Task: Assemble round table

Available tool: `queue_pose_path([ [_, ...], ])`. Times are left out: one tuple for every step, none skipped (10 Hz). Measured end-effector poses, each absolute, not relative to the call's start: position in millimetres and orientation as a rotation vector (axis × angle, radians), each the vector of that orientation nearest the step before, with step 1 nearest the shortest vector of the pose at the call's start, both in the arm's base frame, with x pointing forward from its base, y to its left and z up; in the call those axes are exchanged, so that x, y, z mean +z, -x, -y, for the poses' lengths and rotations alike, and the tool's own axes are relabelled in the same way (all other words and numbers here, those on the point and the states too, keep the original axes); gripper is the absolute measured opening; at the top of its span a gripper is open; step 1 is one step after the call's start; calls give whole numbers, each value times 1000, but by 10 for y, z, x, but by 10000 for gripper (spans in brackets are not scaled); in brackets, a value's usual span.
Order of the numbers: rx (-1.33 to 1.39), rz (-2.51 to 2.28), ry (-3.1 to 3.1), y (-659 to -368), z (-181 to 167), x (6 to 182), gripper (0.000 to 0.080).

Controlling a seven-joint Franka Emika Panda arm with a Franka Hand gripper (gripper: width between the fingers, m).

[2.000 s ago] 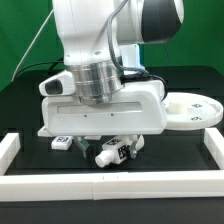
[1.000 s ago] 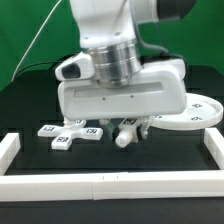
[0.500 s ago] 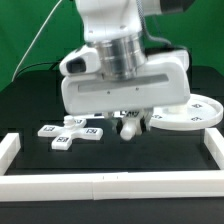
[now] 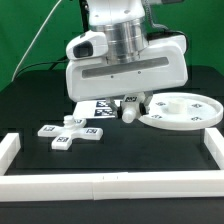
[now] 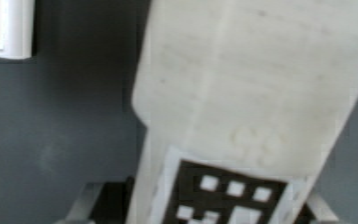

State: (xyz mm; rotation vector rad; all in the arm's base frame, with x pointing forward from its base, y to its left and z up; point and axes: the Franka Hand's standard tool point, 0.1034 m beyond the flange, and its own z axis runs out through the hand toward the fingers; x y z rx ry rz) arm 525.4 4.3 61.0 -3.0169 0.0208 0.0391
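The claw (image 4: 130, 101) pinches the short leg (image 4: 127, 113), which hangs tilted beneath it just beside the round top (image 4: 190, 112); so tilted, it could meet the top askew and jam or slip.

one round top (image 4: 185, 112), one short leg (image 4: 128, 114) and one cross base (image 4: 70, 133) are showing, making three separate furniture parts in all. one arm (image 4: 120, 30) is carrying one gripper (image 4: 130, 103). one marker board (image 4: 98, 106) is lying on one black table (image 4: 40, 100), and three white rails (image 4: 110, 186) are bordering it on three sides.
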Motion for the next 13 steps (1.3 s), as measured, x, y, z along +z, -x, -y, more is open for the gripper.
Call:
queue_pose_path([
  [28, 18, 3025, -5230, -33, 588, 318],
  [22, 90, 3038, -5093, -17, 520, 318],
  [54, 180, 3038, -4899, 47, 482, 318],
  [18, 229, 3051, -4806, 83, 461, 318],
  [-46, 253, 3070, -4718, 72, 406, 318],
  [-15, 249, 3063, -4696, 63, 395, 318],
  [-18, 248, 3063, -4706, 67, 396, 318],
  [-15, 248, 3063, -4698, 67, 388, 318],
  [-39, 279, 3069, -4669, 103, 362, 318],
  [-50, 309, 3084, -4463, 193, 266, 318],
  [-32, 334, 3090, -4266, 309, 179, 318],
  [-40, 343, 3101, -4147, 458, 112, 318],
  [-33, 320, 3104, -4096, 504, 75, 318],
])
